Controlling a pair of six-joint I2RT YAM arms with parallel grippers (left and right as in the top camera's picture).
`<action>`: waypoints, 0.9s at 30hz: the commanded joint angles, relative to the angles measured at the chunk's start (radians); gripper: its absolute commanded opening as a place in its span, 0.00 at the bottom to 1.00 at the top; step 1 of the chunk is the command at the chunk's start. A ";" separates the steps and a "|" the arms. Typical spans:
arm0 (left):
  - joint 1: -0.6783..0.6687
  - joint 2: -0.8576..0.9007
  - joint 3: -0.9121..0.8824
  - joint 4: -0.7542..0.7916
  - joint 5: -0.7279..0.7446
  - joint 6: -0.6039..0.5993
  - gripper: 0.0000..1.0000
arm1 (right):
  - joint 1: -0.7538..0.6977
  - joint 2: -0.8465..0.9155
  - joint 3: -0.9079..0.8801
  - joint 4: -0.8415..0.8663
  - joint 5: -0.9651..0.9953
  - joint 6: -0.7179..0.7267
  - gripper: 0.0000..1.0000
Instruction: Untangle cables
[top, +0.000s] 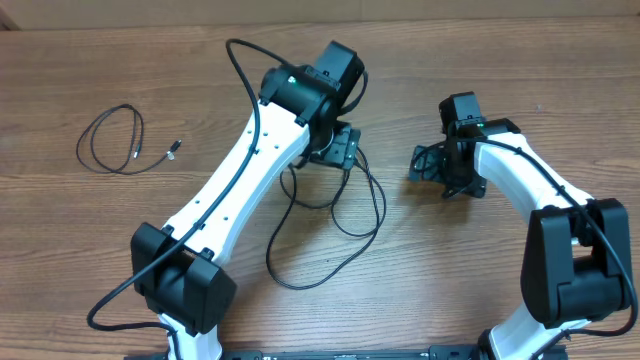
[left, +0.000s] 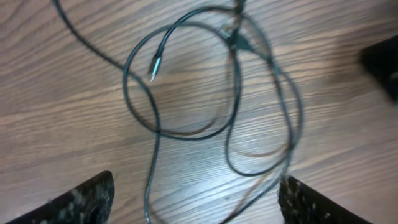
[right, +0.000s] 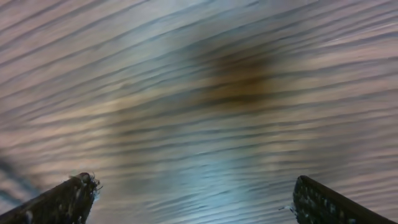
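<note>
"Cables (top: 330, 215) seen from overhead: where are they, measured against the left gripper (top: 340, 150)?"

"A tangle of thin black loops lies on the wooden table (top: 480, 60) directly beneath the left gripper and trails from it back toward that arm's base. One more cord (top: 110, 140), coiled by itself, lies well off to the left gripper's left. I'd judge that one is already separate. The right gripper (top: 432, 165) hangs near the left gripper on its right, over bare wood."

"And the left wrist view?"

"Its fingers (left: 81, 199) stand wide apart at the lower corners, pinching nothing. Beyond them the loops cross one another several times, and a silver-tipped plug (left: 154, 67) lies free inside one loop. Spread above the knot like that, the left gripper looks posed to choose a strand."

"Right wrist view?"

"It's blurred. The fingertips (right: 68, 196) are just as wide apart, with only streaked wood between them and no cord. I take it this gripper is kept empty beside the left gripper so it can take the opposite strand."
</note>
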 joint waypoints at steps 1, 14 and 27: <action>-0.002 -0.016 -0.071 0.009 -0.055 -0.036 0.79 | -0.022 0.003 0.008 -0.008 0.114 0.054 1.00; 0.040 -0.016 -0.358 0.288 -0.057 -0.089 0.59 | -0.027 0.003 0.008 0.006 -0.119 0.068 1.00; 0.104 -0.016 -0.539 0.576 0.016 -0.105 0.36 | -0.027 0.003 0.008 0.062 -0.133 0.067 1.00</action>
